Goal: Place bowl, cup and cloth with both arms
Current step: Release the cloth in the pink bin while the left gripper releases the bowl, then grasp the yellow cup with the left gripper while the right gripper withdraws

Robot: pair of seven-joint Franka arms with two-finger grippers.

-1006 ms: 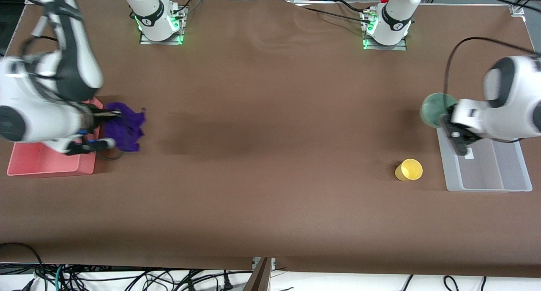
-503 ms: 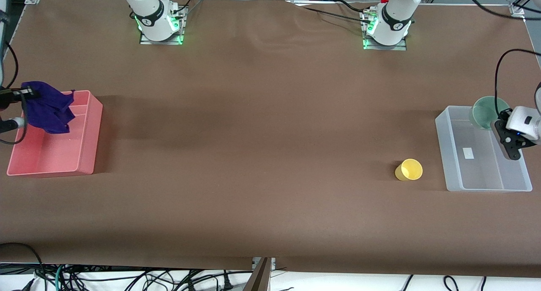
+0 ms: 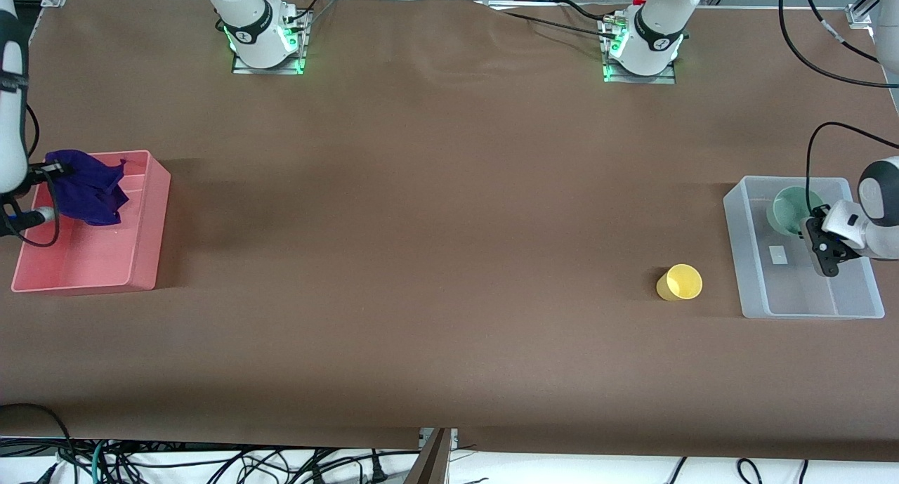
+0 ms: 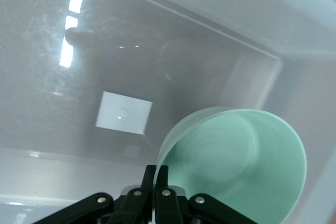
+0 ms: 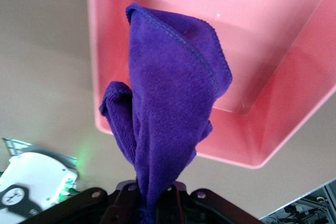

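My left gripper (image 3: 808, 225) is shut on the rim of the mint-green bowl (image 3: 788, 210) and holds it tilted over the inside of the clear bin (image 3: 744, 259); the left wrist view shows the bowl (image 4: 247, 166) pinched by my left gripper (image 4: 157, 170) above the bin floor. My right gripper (image 3: 50, 178) is shut on the purple cloth (image 3: 88, 189), which hangs over the pink bin (image 3: 151, 224); the right wrist view shows the cloth (image 5: 168, 103) hanging from my right gripper (image 5: 156, 190). The yellow cup (image 3: 680, 282) stands upright on the table beside the clear bin.
The clear bin stands at the left arm's end of the table, with a white label (image 4: 124, 112) on its floor. The pink bin (image 5: 283, 77) stands at the right arm's end. Brown table surface lies between them.
My left gripper has carried the bowl from the bin's rim to over its inside and lower. My right gripper has brought the cloth from beside the pink bin to over it, then slightly lower.
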